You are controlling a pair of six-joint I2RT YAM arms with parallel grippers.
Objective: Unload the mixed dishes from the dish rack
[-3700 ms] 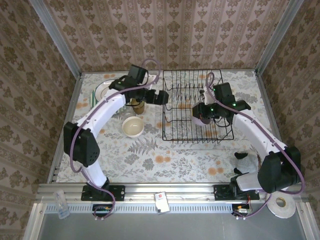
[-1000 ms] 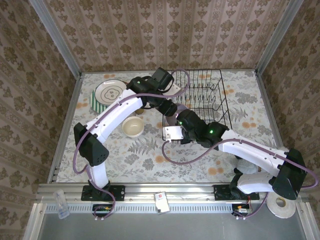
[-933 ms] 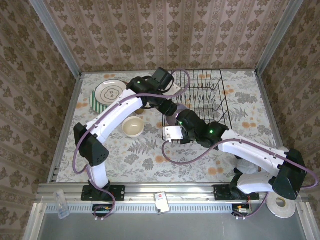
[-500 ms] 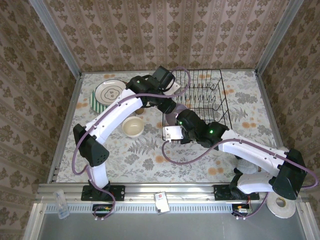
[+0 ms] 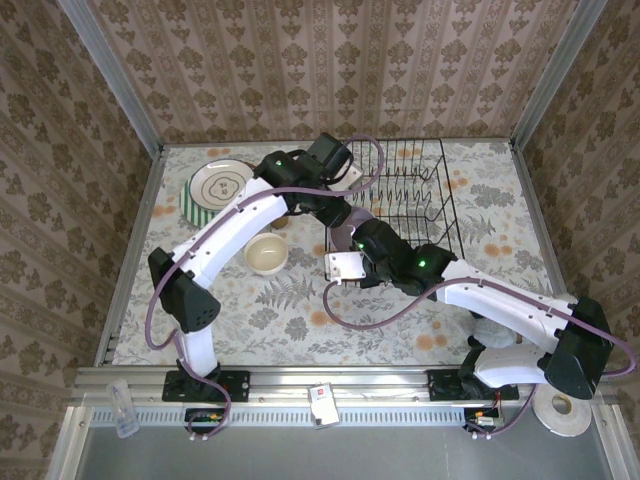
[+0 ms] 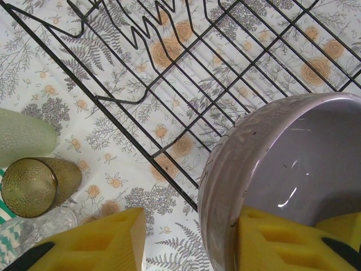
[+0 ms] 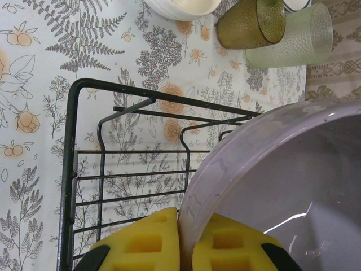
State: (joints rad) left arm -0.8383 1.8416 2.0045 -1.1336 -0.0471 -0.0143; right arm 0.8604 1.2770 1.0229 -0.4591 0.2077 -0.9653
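Note:
The lavender bowl (image 7: 282, 164) hangs tilted over the near-left corner of the black wire dish rack (image 5: 420, 190). My right gripper (image 7: 186, 237) is shut on its rim, one yellow pad on each side of the wall. My left gripper (image 6: 189, 237) is open and straddles another part of the bowl (image 6: 293, 147) rim. Its right pad lies against the inside, and its left pad stands well clear of the outside. In the top view both grippers meet at the rack's left side, left gripper (image 5: 340, 212) above right gripper (image 5: 360, 235). The rack slots (image 6: 97, 98) that I can see hold nothing.
Left of the rack stand an amber cup (image 6: 36, 183), a pale-green cup (image 6: 22, 135) and a cream bowl (image 5: 267, 253). Stacked plates (image 5: 215, 187) lie at the far left. The rack's raised side wires (image 7: 69, 169) run just below the lavender bowl.
My right gripper has brought the bowl from inside the rack to its left corner, and my left arm has come over from the cups. In the last second the left jaws narrowed around the rim.

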